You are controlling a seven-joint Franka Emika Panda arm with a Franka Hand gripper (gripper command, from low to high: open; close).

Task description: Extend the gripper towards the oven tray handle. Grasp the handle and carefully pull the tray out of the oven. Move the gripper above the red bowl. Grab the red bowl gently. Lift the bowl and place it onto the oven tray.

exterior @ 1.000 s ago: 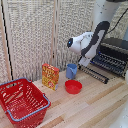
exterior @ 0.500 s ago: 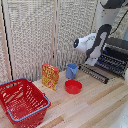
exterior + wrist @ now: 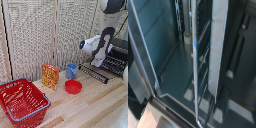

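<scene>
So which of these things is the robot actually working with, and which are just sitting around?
Part of the job:
- end effector, reaching in at the oven
- oven
- oven tray
- red bowl, on the table

Just lying about:
- blue cup
- orange box
- red basket
- folding screen

We saw soft, even light in the exterior view, warm on the wooden table (image 3: 95, 107), with faint shadows beside the red bowl (image 3: 73, 86) and basket (image 3: 22, 101). The whole frame was grainy and slightly blurred. The wrist view was dim, bluish and badly smeared, with pale glare streaking the oven tray (image 3: 203, 65) bars.
</scene>
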